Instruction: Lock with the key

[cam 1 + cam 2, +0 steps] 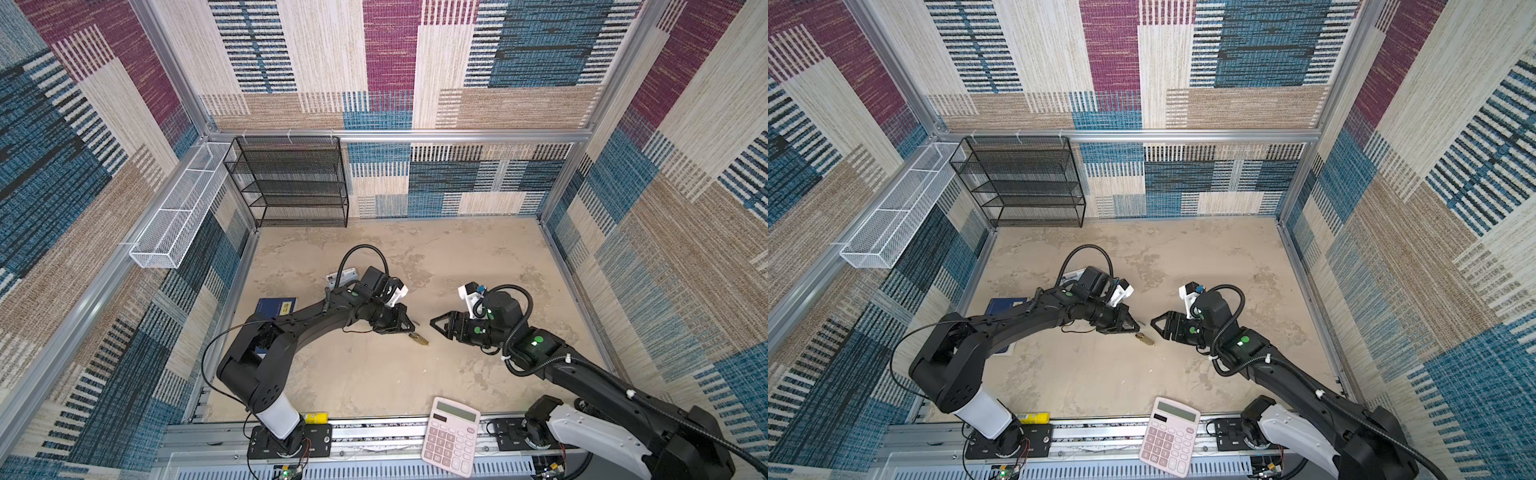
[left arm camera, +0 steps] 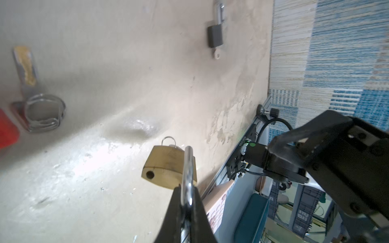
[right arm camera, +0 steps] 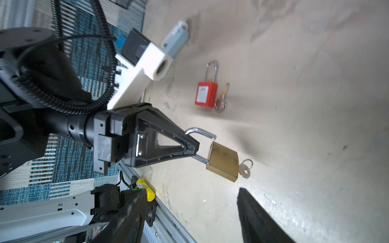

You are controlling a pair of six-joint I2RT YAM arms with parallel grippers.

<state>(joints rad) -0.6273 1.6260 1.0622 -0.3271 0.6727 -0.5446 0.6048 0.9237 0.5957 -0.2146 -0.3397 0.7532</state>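
A brass padlock [image 1: 420, 339] [image 1: 1145, 338] [image 3: 224, 161] hangs just above the floor mat between my two arms. Its steel shackle [image 3: 200, 131] is swung open, one end free of the body. My left gripper [image 1: 409, 327] [image 1: 1136, 327] [image 2: 187, 190] [image 3: 196, 147] is shut on that shackle. In the left wrist view the padlock's body [image 2: 168, 166] shows its empty shackle hole. The key [image 3: 245, 169] [image 2: 168, 140], on a small ring, sits in the bottom of the padlock. My right gripper [image 1: 438, 328] [image 1: 1158, 329] [image 3: 189, 195] stands open just right of the padlock, holding nothing.
A red padlock [image 3: 207, 94] with its own key [image 3: 224, 91] lies further back, and a dark padlock [image 2: 215, 35] off to the right. Pink calculator [image 1: 451, 436] at the front rail, blue book [image 1: 276, 307] on the left, black mesh rack [image 1: 291, 183] and white basket [image 1: 178, 208] at back left.
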